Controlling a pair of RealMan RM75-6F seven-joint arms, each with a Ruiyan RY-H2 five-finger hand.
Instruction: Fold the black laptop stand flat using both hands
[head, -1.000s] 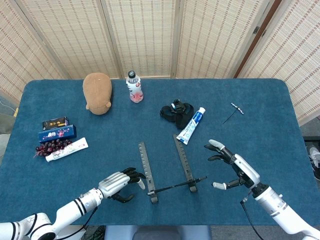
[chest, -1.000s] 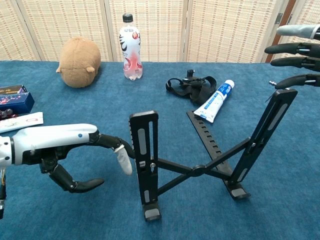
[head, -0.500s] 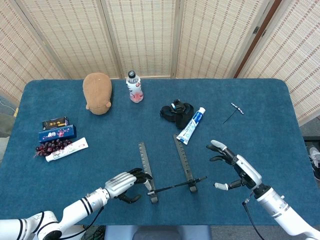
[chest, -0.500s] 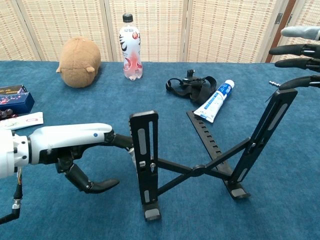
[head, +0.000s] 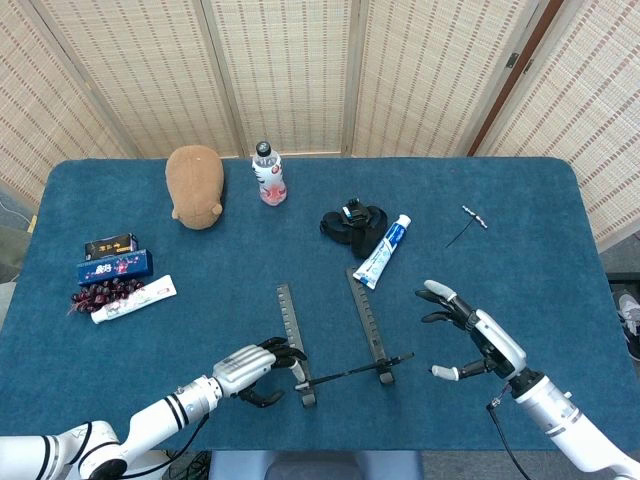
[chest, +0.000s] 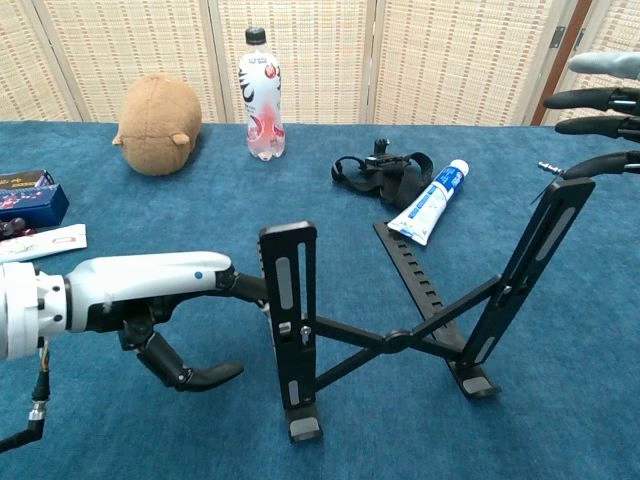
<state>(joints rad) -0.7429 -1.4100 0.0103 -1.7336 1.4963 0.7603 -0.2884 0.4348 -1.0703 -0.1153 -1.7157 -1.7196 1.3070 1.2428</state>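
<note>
The black laptop stand (head: 367, 320) stands unfolded near the table's front edge, its two notched rails joined by crossed struts (chest: 395, 342). My left hand (head: 262, 362) sits just left of the stand's left rail (chest: 290, 300). Its fingers reach against and behind that rail, while the thumb (chest: 190, 375) curls below, apart from them, gripping nothing. My right hand (head: 470, 340) hovers to the right of the stand with its fingers spread. In the chest view its fingers (chest: 600, 98) show just above the top of the right rail (chest: 545, 240), apart from it.
A brown plush toy (head: 195, 185) and a drink bottle (head: 268, 175) stand at the back. A black strap (head: 350, 222) and a toothpaste tube (head: 383, 250) lie just behind the stand. Boxes (head: 115, 262) and a tube (head: 133, 298) lie at the left, a small tool (head: 466, 225) at the right.
My left hand has moved right until its fingers reach the stand's left rail. My right hand has drifted slightly right. The stand has not moved.
</note>
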